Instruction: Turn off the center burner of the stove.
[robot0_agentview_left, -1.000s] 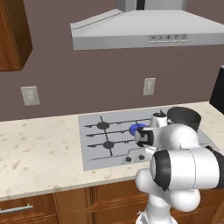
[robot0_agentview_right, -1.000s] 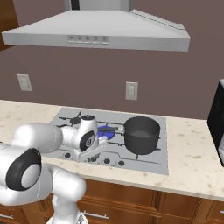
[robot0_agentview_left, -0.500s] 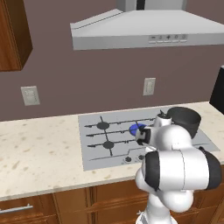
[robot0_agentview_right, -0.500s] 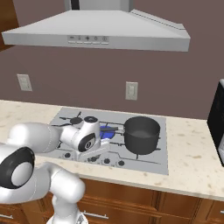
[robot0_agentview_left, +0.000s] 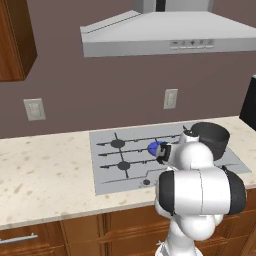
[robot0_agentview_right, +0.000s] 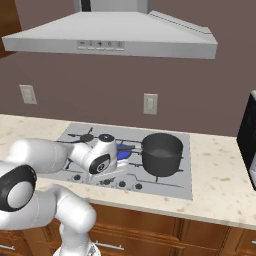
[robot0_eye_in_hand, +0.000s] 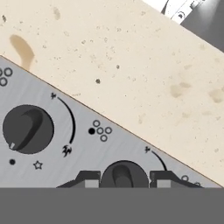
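Brushed light-grey metal makes up the stove (robot0_agentview_left: 107, 170), a flat rectangular panel set into the speckled beige worktop (robot0_agentview_left: 45, 175) with its long side running along the wall. The center burner (robot0_agentview_left: 154, 147) shows as a bright blue disc crossed by thin black grate lines, lying just beyond the hand on the wall side and partly hidden by the white arm in both base views. The hand (robot0_eye_in_hand: 124, 183) reaches down to the stove's front edge, where the row of small black knobs sits. In the hand view its two dark fingertips (robot0_eye_in_hand: 89, 180) stand close on either side of a round black knob (robot0_eye_in_hand: 124, 175), clenched onto it; the knob's raised ridge runs roughly straight away from the camera between the tips. A neighbouring knob (robot0_eye_in_hand: 27, 128) lies off to one side of the hand, apart from it, its ridge slanted on a diagonal with a small pale mark at the lower end, and a curved flame scale is printed beside it. A dark pot (robot0_agentview_right: 161, 153) stands on the grates beyond the hand toward the arm's right, near the blue disc.
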